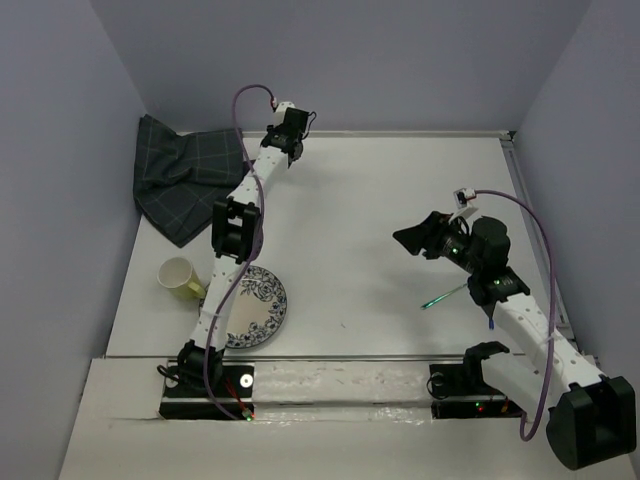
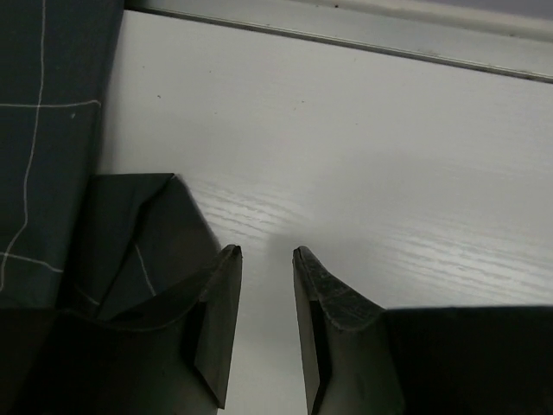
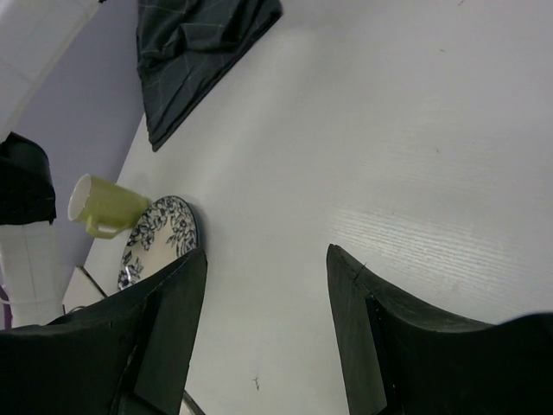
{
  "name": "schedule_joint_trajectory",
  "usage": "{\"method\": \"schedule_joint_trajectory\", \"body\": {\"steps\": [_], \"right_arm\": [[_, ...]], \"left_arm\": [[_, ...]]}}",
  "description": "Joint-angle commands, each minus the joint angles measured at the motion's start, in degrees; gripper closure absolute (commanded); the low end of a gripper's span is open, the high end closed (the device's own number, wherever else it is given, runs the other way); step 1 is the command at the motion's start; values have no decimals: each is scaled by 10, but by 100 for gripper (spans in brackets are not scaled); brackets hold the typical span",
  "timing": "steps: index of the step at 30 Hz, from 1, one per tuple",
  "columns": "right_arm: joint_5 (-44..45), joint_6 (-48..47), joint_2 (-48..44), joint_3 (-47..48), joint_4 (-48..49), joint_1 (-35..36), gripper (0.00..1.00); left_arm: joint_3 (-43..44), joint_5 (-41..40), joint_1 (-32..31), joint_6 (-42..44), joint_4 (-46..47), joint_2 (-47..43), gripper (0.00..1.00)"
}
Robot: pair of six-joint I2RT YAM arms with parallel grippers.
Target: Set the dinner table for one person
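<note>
White, matte and wide, the dinner table (image 1: 360, 200) fills the overhead view and carries everything else. From above I count one dark grey checked cloth (image 1: 180, 185) rumpled in the far left corner and one pale yellow-green cup (image 1: 178, 275) near the left edge. I also count one blue-and-white patterned plate (image 1: 268, 300) just right of the cup, and one thin green item (image 1: 443, 294) lying by my right arm, too small to identify. Only the overhead view shows that green item; neither wrist camera catches it. My left arm reaches over the plate to the far side, where my left gripper (image 2: 266, 259) hovers low just right of the cloth. Its wrist camera shows the two fingers parted by only a narrow gap with nothing between them. A folded cloth edge sits beside the left finger, and a metal rail (image 2: 346, 39) runs along the table's far edge. My right gripper (image 3: 268, 255) hangs above the table's right half, spread wide and holding nothing. Its camera looks leftward and takes in cloth, cup and plate together, where the left wrist view has only the cloth.
</note>
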Motion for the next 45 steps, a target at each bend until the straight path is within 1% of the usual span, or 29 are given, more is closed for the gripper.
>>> {"method": "schedule_joint_trajectory", "body": {"steps": [1, 3, 4, 8, 9, 10, 13, 16, 25, 29, 30, 32, 33, 39, 40, 41, 42, 43, 44, 45], "right_arm": [[9, -20, 6, 17, 47, 5, 37], [8, -21, 7, 16, 48, 5, 37], [7, -21, 8, 15, 50, 5, 37], [3, -20, 12, 14, 52, 5, 37], [3, -20, 12, 13, 52, 5, 37], [3, -22, 11, 14, 50, 11, 37], [6, -27, 7, 18, 41, 11, 37], [4, -26, 6, 19, 41, 11, 37], [12, -32, -2, 22, 33, 11, 37], [19, -35, -4, 24, 24, 11, 37], [20, -35, -4, 25, 22, 11, 37], [30, -39, -7, 27, 14, 11, 37], [38, -39, -8, 27, 12, 11, 37], [44, -41, -5, 30, 7, 11, 37], [44, -41, -4, 31, 6, 11, 37], [43, -41, -3, 32, 5, 11, 37], [44, -42, -3, 30, 5, 11, 37], [44, -41, -3, 30, 5, 11, 37], [44, -41, -3, 29, 5, 11, 37], [43, -41, -4, 29, 5, 11, 37]], "left_arm": [[32, -50, 4, 9, -54, -4, 58], [41, -58, 4, 8, -73, 4, 58], [40, -75, 3, 4, -80, 7, 59], [40, -78, 3, 4, -78, 10, 57], [35, -65, 4, 16, -72, 11, 52], [32, -56, 8, 16, -62, 11, 51], [29, -33, 18, 9, -62, 16, 53], [27, -16, 17, 15, -68, 26, 52], [41, -2, 17, 7, -80, 55, 52], [44, 3, 17, 4, -78, 61, 57], [44, 4, 17, 2, -79, 62, 65], [46, 5, 17, 2, -81, 66, 74], [47, 5, 17, 1, -83, 69, 77], [50, -5, 17, 0, -98, 71, 80], [51, -6, 17, 0, -100, 70, 80], [50, -8, 17, 0, -102, 69, 76], [50, -14, 17, 2, -102, 66, 66], [50, -18, 17, 2, -104, 64, 59], [50, -22, 17, 3, -107, 62, 51], [49, -27, 17, 5, -107, 58, 49]]}}
